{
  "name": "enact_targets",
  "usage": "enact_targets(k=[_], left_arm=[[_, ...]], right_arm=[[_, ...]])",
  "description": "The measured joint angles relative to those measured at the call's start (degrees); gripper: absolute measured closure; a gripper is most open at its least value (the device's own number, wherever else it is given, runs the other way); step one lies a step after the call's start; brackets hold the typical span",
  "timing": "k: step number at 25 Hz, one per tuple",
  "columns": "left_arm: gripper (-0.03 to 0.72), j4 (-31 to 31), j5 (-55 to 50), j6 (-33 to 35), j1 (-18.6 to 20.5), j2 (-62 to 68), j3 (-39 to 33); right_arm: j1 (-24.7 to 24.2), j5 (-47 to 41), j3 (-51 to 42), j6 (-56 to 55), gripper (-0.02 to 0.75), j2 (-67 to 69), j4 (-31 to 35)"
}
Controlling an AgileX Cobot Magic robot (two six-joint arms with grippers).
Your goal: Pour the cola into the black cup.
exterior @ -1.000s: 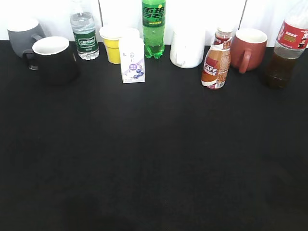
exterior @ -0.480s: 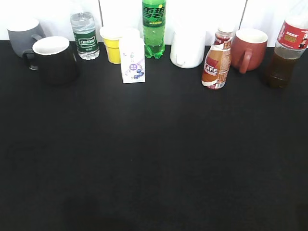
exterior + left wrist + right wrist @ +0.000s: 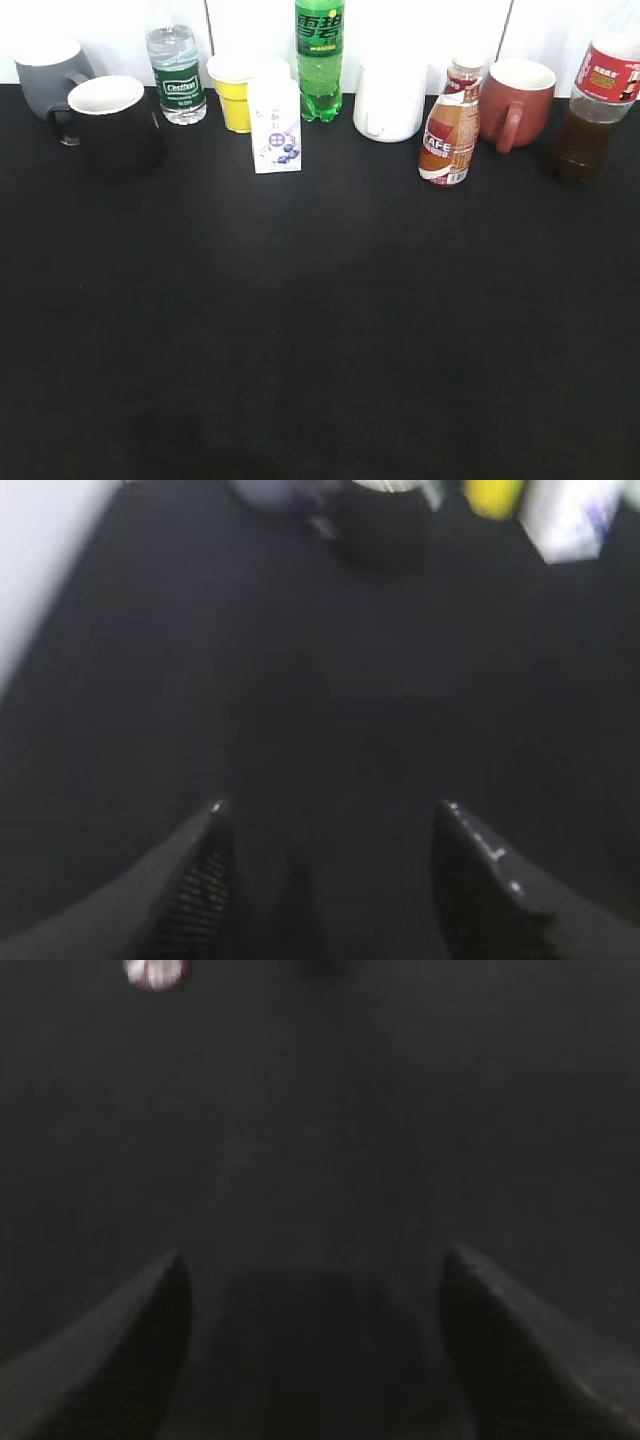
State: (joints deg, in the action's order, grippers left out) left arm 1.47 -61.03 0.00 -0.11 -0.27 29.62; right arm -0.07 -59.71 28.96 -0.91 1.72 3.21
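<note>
Standing in a row along the back edge of a black table (image 3: 320,330) are mugs, bottles and cartons, seen from the front in the exterior view. The black cup (image 3: 110,122), white inside, is near the far left, just in front of a grey mug (image 3: 45,72). The cola (image 3: 594,112) stands at the far right edge, its red label carrying white writing too small to read. Between them, left to right: a clear water bottle (image 3: 175,75) with a green label (the word looks like "Cestbon"), a yellow cup (image 3: 234,93), a white carton (image 3: 275,125) printed with blueberries, a green soda bottle (image 3: 320,60) with white Chinese characters, a white mug (image 3: 390,98), a brown-and-white bottle (image 3: 450,125) marked "CAFE", and a reddish-brown mug (image 3: 515,102) just beside it. Neither arm appears in this view.

Only the wrist views show the grippers. The left gripper (image 3: 335,880) hangs over bare table with its jaws spread wide, nothing between them; the black cup (image 3: 375,525), yellow cup (image 3: 493,495) and carton (image 3: 575,515) blur along the top edge. The right gripper (image 3: 315,1350) is likewise spread apart and empty above dark table, with a blurred red-and-white shape (image 3: 155,972) at the top left that cannot be identified.
</note>
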Motion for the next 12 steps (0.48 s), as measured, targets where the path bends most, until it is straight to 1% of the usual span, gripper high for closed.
enact_targets(k=[2, 12], left_arm=[[0.213, 0.1, 0.0, 0.0, 0.1, -0.1, 0.0], [0.213, 0.0, 0.0, 0.0, 0.1, -0.1, 0.0]], right_arm=[[-0.1, 0.0, 0.0, 0.0, 0.155, -2.1, 0.3], [-0.3, 0.0, -0.1, 0.0, 0.155, -2.2, 1.3]])
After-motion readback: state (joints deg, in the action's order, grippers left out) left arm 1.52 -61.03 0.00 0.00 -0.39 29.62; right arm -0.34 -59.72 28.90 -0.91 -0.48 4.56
